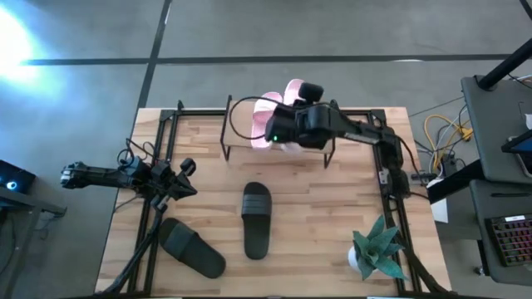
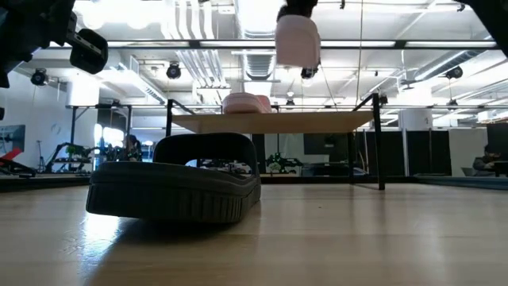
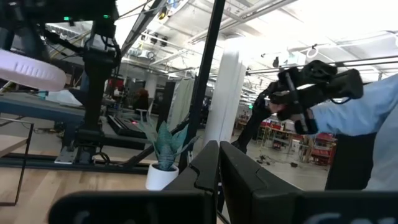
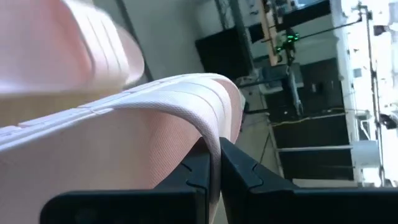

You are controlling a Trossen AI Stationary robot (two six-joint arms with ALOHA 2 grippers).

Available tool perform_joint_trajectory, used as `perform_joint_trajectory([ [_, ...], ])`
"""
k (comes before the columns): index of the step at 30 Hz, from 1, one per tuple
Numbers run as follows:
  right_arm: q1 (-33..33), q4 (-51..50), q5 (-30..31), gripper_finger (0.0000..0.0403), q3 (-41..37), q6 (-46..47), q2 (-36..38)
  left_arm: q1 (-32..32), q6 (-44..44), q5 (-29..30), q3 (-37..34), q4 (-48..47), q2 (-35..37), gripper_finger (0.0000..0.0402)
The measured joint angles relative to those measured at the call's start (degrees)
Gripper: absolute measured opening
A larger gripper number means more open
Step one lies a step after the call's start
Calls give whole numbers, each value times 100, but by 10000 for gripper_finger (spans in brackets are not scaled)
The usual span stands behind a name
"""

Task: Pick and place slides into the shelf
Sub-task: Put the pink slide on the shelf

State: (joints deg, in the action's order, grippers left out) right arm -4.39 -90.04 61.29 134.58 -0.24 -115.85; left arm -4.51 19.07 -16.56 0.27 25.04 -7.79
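Note:
One pale pink slide (image 2: 298, 40) hangs in the air above the shelf (image 2: 270, 122), held by my right gripper (image 4: 215, 163), which is shut on it. In the high view this slide (image 1: 294, 88) shows over the shelf's far side. The second pink slide (image 2: 248, 103) lies flat on the shelf's plank top. Two black slides lie sole-down on the table: one in the middle (image 1: 256, 218), one toward the near left (image 1: 193, 247). My left gripper (image 3: 218, 168) is shut and empty, waiting over the table's left side (image 1: 183, 178). My right gripper pinches the pink slide's wide strap at its edge (image 4: 210, 127) between the two fingers. In the low view the fingers come from above. The slide is lifted clear and hangs below them, over the shelf top.
A potted plant (image 1: 376, 249) stands at the table's near right corner. Black frame rails run along the table's left (image 1: 158, 149) and right (image 1: 386, 166) sides. A person's pale blue sleeve (image 3: 373, 118) shows beyond the table in the left wrist view.

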Motion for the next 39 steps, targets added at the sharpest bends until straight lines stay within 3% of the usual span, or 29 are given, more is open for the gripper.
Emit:
perform_joint_trajectory([
  [3, -272, 5, -440, 13, -90, -409, -44, 2, 0, 0, 0, 0, 0, 0],
  [11, -657, 326, -452, 13, -935, -760, -87, 0, 0, 0, 0, 0, -2, 0],
  [20, -782, 1853, -494, 13, -1682, -1781, -56, 1, 0, 0, 0, 0, 0, 0],
  [39, -1025, 2576, -938, 13, -2184, -2384, 22, 2, 0, 0, 0, 0, -4, 0],
])
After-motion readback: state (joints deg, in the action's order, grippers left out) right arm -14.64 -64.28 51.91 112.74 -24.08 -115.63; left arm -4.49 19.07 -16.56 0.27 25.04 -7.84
